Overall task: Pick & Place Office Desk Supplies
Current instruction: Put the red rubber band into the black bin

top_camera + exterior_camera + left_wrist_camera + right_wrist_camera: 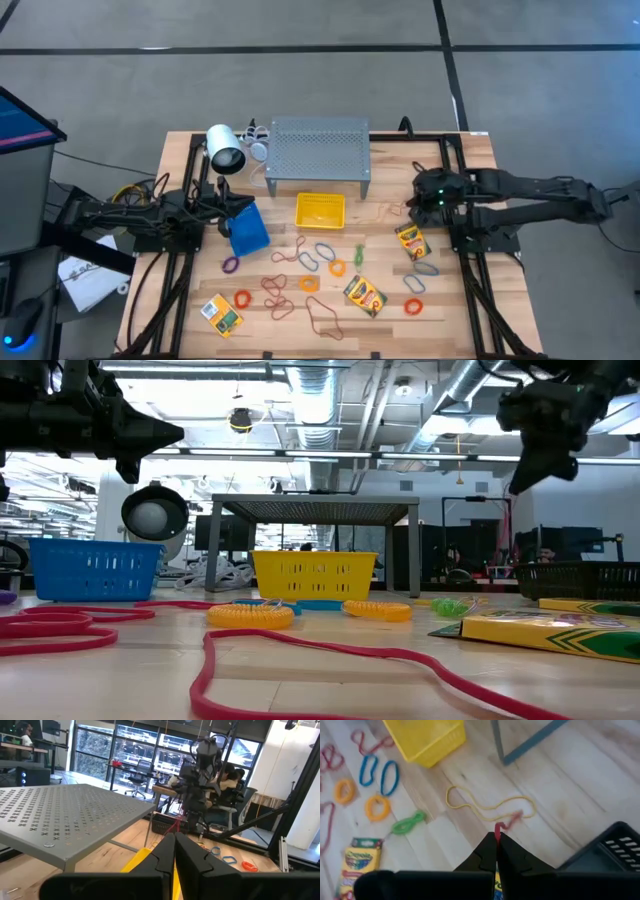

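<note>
The right gripper [496, 851] hangs above the table with its fingers pressed together, and a thin red rubber band [499, 829] is pinched between the tips, its free end curling just ahead of them. Right below and in front of that gripper lies a long yellow band [487, 806] in a loose loop on the wood, and a little farther out stands the yellow bin [426, 738], with a leg of the grey perforated shelf [318, 150] beside it. A green band [408, 824], two blue loops [379, 772] and orange loops [377, 808] lie off to one side of the fingers, near a crayon box [358, 861]; the black bin [603, 852] sits close on the other side. In the high view more rubber bands and crayon boxes [364, 294] are scattered over the table between the two arms. The left gripper [175, 851] waits at the far side, fingers closed with nothing visible between them, beside the blue bin [247, 230] and level with the shelf top.
</note>
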`<act>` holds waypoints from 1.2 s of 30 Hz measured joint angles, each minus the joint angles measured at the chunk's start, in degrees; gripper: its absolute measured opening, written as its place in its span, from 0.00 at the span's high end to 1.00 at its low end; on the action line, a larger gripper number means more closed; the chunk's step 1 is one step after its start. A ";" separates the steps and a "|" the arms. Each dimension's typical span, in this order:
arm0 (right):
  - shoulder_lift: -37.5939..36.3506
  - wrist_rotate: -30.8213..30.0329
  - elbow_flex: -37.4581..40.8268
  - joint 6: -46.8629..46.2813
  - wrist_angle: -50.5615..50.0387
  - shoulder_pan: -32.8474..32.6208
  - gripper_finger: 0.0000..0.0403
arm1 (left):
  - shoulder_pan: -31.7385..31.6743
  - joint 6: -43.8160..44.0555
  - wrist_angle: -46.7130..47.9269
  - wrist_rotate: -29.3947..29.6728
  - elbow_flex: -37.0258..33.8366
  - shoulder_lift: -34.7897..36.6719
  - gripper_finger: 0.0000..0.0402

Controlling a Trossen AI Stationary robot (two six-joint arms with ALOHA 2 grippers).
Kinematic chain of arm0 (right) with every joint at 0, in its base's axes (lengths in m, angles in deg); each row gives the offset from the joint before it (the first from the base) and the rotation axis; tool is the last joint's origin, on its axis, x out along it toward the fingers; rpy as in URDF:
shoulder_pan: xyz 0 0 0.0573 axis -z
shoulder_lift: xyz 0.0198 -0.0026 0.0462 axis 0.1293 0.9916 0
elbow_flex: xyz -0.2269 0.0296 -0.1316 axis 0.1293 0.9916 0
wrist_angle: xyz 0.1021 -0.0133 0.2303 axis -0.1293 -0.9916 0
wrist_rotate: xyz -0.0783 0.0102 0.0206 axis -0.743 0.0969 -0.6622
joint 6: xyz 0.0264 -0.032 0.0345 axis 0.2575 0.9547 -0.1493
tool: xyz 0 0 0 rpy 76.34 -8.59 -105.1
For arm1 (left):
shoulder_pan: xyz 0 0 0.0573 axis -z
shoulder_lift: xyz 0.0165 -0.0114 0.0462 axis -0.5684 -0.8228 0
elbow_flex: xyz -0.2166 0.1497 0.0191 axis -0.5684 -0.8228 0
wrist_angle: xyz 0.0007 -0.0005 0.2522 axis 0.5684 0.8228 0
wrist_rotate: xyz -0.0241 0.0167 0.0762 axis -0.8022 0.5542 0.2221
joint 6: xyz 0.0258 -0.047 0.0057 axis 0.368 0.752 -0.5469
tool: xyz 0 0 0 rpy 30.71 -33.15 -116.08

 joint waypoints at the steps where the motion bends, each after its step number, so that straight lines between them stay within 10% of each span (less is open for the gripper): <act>1: -0.75 -0.01 -0.62 0.01 -0.24 0.28 1.00 | 0.02 0.00 -0.05 0.01 0.00 0.00 0.98; 19: -5.89 -6.40 -14.08 -7.67 -31.11 0.82 1.00 | 0.00 0.02 -0.09 0.01 0.00 0.00 0.98; 36: -0.75 -4.68 -13.75 -13.20 -35.22 -4.01 1.00 | 0.02 0.02 -1.21 0.01 0.00 0.00 0.98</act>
